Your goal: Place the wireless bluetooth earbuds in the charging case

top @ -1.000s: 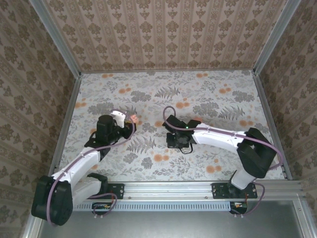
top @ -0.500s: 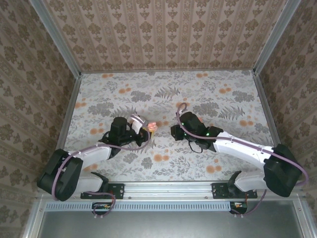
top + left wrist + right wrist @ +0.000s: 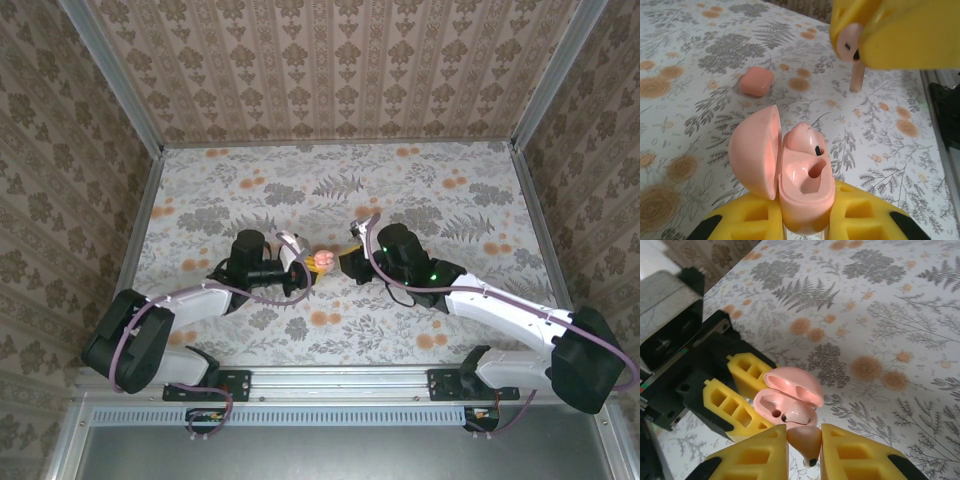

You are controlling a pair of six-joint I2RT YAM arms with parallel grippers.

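Note:
My left gripper [image 3: 807, 212] is shut on the pink charging case [image 3: 801, 172], held above the table with its lid [image 3: 756, 150] swung open. One earbud [image 3: 802, 137] sits in the case, and the socket [image 3: 816, 170] beside it is empty. My right gripper [image 3: 804, 446] is shut on the other earbud [image 3: 806, 439], stem end pointing down, just short of the case [image 3: 787, 407]. From above, the left gripper [image 3: 305, 267] and the right gripper [image 3: 350, 262] face each other, with the case [image 3: 322, 262] between them.
A small pink rounded block [image 3: 756, 81] lies on the flowered table [image 3: 420, 180] beyond the case. Patterned walls and metal frame rails [image 3: 400, 382] close the table in. The left gripper's black body [image 3: 670, 365] stands close behind the case.
Both arms have swung toward the table's middle. The left carried the open case rightward, and the right brought the earbud up to face it. They are now almost touching.

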